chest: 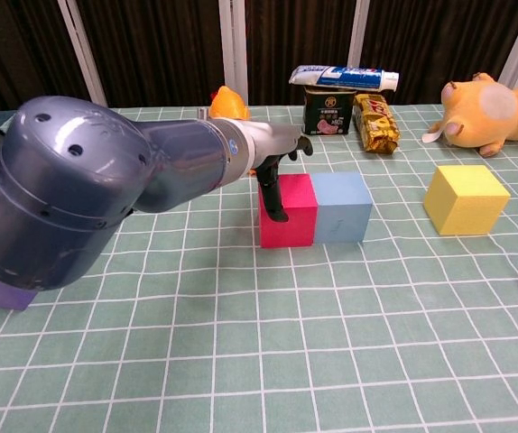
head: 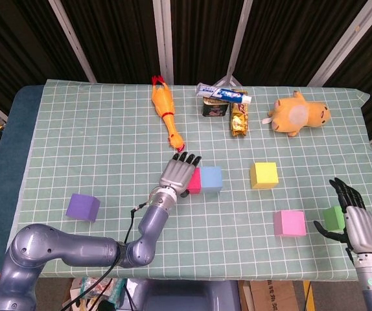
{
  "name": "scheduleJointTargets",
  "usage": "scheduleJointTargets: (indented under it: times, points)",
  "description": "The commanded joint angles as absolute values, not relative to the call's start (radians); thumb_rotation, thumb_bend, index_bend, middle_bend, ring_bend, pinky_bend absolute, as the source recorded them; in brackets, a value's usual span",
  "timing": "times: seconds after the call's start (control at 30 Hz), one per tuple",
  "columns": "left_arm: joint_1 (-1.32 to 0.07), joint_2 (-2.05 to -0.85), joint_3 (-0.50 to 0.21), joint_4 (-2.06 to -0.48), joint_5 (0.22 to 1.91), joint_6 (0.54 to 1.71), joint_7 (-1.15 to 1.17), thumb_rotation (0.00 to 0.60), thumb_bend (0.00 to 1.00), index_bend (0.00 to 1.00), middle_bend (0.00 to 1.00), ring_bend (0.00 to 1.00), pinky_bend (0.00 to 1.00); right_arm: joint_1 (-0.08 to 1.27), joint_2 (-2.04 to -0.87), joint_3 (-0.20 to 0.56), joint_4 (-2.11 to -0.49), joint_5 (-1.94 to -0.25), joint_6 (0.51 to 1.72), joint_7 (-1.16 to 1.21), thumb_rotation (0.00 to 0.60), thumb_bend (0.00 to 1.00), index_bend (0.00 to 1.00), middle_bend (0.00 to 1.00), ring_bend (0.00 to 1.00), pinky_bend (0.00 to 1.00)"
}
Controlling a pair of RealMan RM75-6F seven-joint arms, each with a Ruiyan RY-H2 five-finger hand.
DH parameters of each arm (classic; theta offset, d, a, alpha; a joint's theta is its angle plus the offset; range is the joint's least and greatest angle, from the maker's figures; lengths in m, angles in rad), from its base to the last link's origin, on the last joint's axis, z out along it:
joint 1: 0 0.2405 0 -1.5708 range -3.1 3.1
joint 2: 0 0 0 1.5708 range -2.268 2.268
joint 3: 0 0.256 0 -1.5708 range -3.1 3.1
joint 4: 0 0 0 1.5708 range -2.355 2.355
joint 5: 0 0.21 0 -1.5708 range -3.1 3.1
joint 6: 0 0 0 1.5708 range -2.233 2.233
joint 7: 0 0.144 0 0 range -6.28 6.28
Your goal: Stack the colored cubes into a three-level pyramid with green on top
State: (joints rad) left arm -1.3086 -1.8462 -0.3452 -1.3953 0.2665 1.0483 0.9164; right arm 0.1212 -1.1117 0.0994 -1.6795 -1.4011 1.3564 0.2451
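**Left hand over the red cube**

The red cube [chest: 287, 210] sits mid-desk, touching the blue cube [chest: 342, 206]; both look light, matte, square-edged, probably foam, best pinched across opposite flat faces; the left hand [head: 178, 173] hangs over the red one, fingers apart, holding nothing; the right hand [head: 358, 223] rests released beside the green cube [head: 333, 217].

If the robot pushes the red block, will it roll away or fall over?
Probably neither. The red block is a cube resting flat on the checked cloth, so it would likely slide, not roll. It looks light, perhaps foam, so a nudge from the left hand may move it easily. It touches the blue block, which would probably get shoved along too.
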Motion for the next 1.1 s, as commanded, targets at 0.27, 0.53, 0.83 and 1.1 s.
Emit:
scheduleJointTargets:
  times: [0.27,0.53,0.83,1.1]
  points:
    - [-1.310,-1.850,-0.345,-1.389,0.268,1.045,0.919,0.600,0.32,0.00,0.06,0.03,0.10,0.121,-1.111,0.099,-1.681,-1.400,1.356,0.244,0.600,0.26,0.00,0.00,0.00,0.00]
    - [-1.307,-1.851,-0.344,-1.383,0.270,1.047,0.921,0.600,0.32,0.00,0.06,0.03,0.10,0.121,-1.110,0.099,-1.683,-1.399,1.354,0.245,0.600,0.26,0.00,0.00,0.00,0.00]
    - [-1.309,-1.857,-0.346,-1.374,0.270,1.037,0.920,0.600,0.32,0.00,0.06,0.03,0.10,0.122,-1.110,0.098,-1.683,-1.399,1.354,0.244,0.600,0.26,0.00,0.00,0.00,0.00]
    - [-1.300,-1.851,-0.344,-1.377,0.272,1.035,0.914,0.600,0.27,0.00,0.06,0.03,0.10,0.122,-1.109,0.097,-1.685,-1.400,1.352,0.245,0.600,0.26,0.00,0.00,0.00,0.00]
